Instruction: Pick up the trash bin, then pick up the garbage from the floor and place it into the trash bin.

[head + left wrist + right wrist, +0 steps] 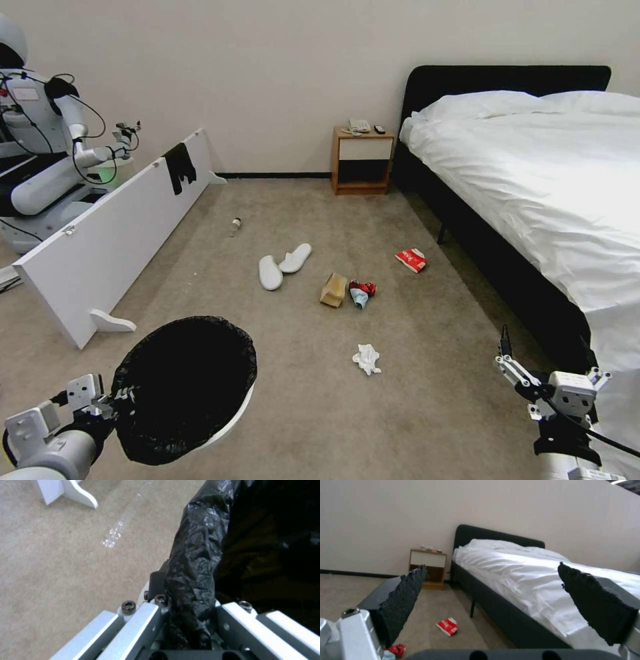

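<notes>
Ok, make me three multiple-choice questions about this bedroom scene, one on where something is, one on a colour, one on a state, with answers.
1. Where does the red snack packet lie?
A. on the bed
B. on the carpet beside the bed
C. in the trash bin

2. What colour is the bag lining the trash bin?
A. black
B. blue
C. white

3. How is the right pincer?
A. shut on a tissue
B. shut on a slipper
C. open, holding nothing

Answers: 1 B, it rests on the floor near the bed frame. 2 A, crinkled black plastic covers the rim, where the left pincer grips it. 3 C, its pads stand wide apart with only the room between them.
</notes>
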Tool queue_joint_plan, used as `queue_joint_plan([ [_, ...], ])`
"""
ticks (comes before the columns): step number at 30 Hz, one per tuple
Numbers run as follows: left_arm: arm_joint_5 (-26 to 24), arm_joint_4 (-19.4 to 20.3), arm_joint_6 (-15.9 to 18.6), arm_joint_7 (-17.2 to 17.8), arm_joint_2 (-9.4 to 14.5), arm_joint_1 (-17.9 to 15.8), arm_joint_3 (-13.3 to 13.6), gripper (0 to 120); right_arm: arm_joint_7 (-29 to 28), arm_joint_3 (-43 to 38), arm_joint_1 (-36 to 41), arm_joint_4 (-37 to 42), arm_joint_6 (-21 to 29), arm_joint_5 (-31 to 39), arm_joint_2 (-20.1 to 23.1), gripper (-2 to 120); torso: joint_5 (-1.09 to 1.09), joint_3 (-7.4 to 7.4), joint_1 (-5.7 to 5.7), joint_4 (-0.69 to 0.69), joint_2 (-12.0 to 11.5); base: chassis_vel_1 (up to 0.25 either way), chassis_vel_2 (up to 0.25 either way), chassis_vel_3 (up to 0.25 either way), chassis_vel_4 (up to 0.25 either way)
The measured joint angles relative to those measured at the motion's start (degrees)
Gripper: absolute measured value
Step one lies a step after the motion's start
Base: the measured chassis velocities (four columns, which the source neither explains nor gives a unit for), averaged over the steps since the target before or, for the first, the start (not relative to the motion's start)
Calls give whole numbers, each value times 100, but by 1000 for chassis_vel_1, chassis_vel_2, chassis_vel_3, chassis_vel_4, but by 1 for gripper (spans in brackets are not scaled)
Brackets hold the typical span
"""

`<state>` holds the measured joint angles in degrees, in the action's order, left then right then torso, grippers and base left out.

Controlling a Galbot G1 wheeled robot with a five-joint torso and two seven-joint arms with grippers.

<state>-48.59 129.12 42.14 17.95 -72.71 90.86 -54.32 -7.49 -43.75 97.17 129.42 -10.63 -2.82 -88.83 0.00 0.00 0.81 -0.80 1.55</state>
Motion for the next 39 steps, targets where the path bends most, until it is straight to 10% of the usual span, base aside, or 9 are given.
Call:
queue_joint_plan([
  [39,71,-54,0,-74,-21,-1,-24,2,124,-29,-32,-47,-233,70,85,100,0,0,1,0,0,-117,116,113,-116],
])
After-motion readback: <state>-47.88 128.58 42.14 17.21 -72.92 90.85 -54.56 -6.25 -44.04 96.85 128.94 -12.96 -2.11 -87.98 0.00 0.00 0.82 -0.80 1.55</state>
